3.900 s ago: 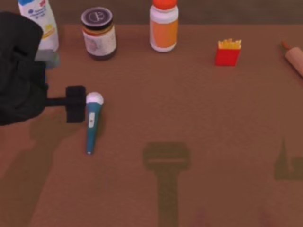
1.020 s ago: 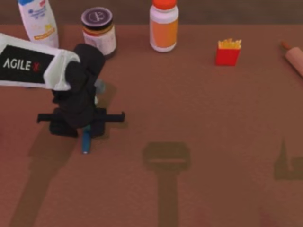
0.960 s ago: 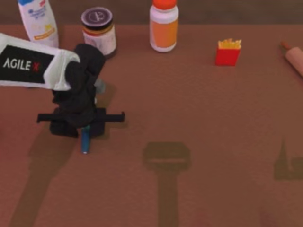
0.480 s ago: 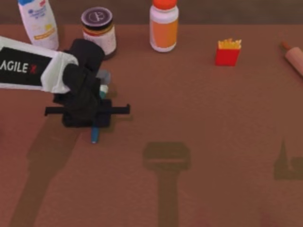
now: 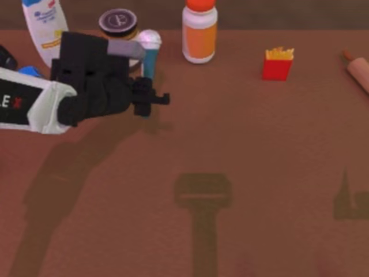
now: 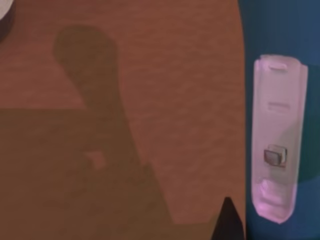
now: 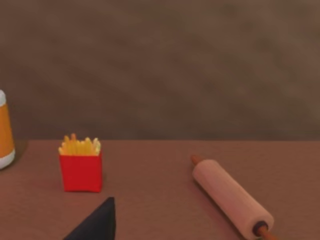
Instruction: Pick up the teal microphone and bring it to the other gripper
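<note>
Left arm: over the far left of the table, its gripper [image 5: 149, 98] pointing right.
Left gripper state: pinching the mic [image 5: 149, 57] on the teal handle, below the head.
Mic place: lifted off the table at far left, just right of the dark-lidded jar [image 5: 117, 21] and left of the orange bottle [image 5: 199, 32]; white head toward the far edge, handle running back into the fingers.
Mic and gripper: handle sits between the fingers; in the left wrist view the handle and its pale switch patch [image 6: 276, 137] fill one side, very close to the camera.
Handling, my guess: light, stiff plastic, smooth and tapered, so it could slide or pivot in a narrow pinch; the mid-handle near the switch looks like the best hold, leaving the head end free for a second grasp.
Other items: red fries box [image 5: 277, 63] and rolling pin [image 5: 358, 70] far right, well apart from the mic.
Right gripper: only a dark fingertip [image 7: 97, 222] shows in its wrist view; cannot tell its state.
</note>
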